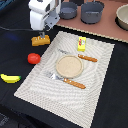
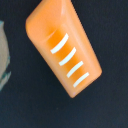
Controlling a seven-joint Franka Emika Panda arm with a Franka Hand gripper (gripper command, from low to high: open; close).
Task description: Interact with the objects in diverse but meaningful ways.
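a black table [image 1: 107, 95] fills most of the exterior view, with a brown surface [image 1: 100, 25] along its far edge. on the black table lies a pale woven placemat [image 1: 45, 87]. the white franka arm [image 1: 42, 14] hangs over the mat's far corner at the exterior view's left. its gripper [image 1: 42, 34] sits just above the orange ridged bread-like block [image 1: 41, 40]; its fingers are hidden by the arm body, and the wrist view shows none of them, so whether it is spread or closed, or has hold of anything, cannot be told.

two grey pots [image 1: 92, 11] stand on the brown surface, and a tan bowl [image 1: 123, 16] is cut by the exterior view's right edge. a round tan plate [image 1: 68, 64] rests in the middle of the mat. an orange-handled fork [image 1: 67, 80] lies on the near side of the plate, an orange-handled knife [image 1: 86, 58] on the far side. the yellow banana [image 1: 10, 78] lies on the black table, well apart from the mat. the red tomato-like fruit [image 1: 33, 58] sits just off the mat's edge. the small yellow box [image 1: 81, 43] stands on the mat's far part.

in the wrist view the block [image 2: 62, 47] lies tilted on the dark surface, four white stripes across its top.
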